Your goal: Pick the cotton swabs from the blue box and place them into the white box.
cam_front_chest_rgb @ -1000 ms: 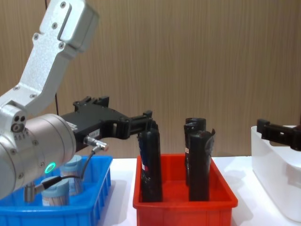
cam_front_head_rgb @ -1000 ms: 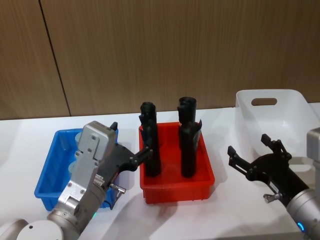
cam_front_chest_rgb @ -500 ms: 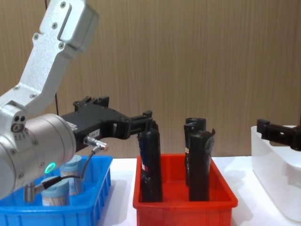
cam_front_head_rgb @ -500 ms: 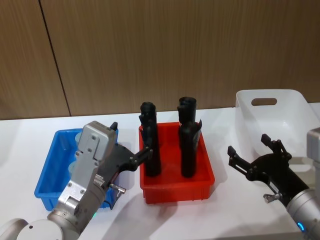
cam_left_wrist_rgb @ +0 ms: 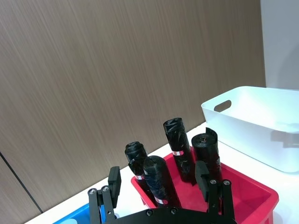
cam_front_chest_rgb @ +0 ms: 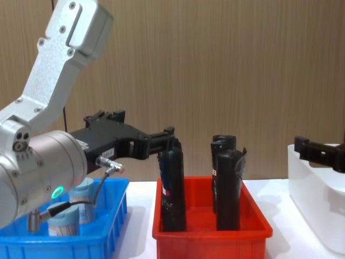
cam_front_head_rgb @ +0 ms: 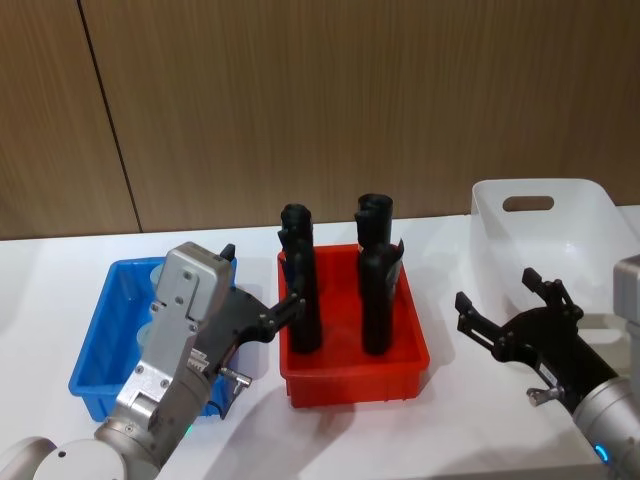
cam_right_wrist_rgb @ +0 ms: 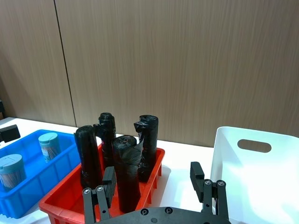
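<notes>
While left pincer (cam_front_head_rgb: 262,278) and right pincer (cam_front_head_rgb: 497,290) gape, cotton swabs (cam_right_wrist_rgb: 11,171) upright in blue box (cam_right_wrist_rgb: 29,201)

Our left arm (cam_front_chest_rgb: 54,65): silver-grey casing — green light (cam_front_chest_rgb: 56,190)
Our left gripper (cam_front_head_rgb: 262,278), right gripper (cam_front_head_rgb: 495,288): matte black, small screws
Our cable (cam_front_chest_rgb: 98,183): thin, silver plug

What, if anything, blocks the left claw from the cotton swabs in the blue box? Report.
Probably nothing. The open left claw hangs over the blue box's right rim; the cotton swabs stand uncovered inside. It points forward, so it must tilt down.
</notes>
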{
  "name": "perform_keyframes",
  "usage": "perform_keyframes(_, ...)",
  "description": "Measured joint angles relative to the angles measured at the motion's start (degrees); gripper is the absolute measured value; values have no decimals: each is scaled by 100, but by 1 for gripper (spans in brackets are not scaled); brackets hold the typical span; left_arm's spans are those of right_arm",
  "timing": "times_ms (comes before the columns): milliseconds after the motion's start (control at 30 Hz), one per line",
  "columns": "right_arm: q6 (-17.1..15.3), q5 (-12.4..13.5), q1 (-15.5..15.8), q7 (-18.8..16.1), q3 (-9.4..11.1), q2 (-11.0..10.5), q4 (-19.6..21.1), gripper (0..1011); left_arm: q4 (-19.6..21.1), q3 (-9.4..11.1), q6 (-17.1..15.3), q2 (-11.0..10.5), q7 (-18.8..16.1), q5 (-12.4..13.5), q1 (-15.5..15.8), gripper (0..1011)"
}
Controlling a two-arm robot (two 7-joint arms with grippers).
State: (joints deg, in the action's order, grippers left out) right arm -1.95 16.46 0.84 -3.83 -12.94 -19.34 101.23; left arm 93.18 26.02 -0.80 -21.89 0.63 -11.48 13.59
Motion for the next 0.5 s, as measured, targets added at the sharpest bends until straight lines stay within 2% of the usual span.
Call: perform_keyframes(500, 0, 0, 0, 0, 0, 0, 0, 1002, 0, 0, 0, 0, 0, 0, 0, 1004)
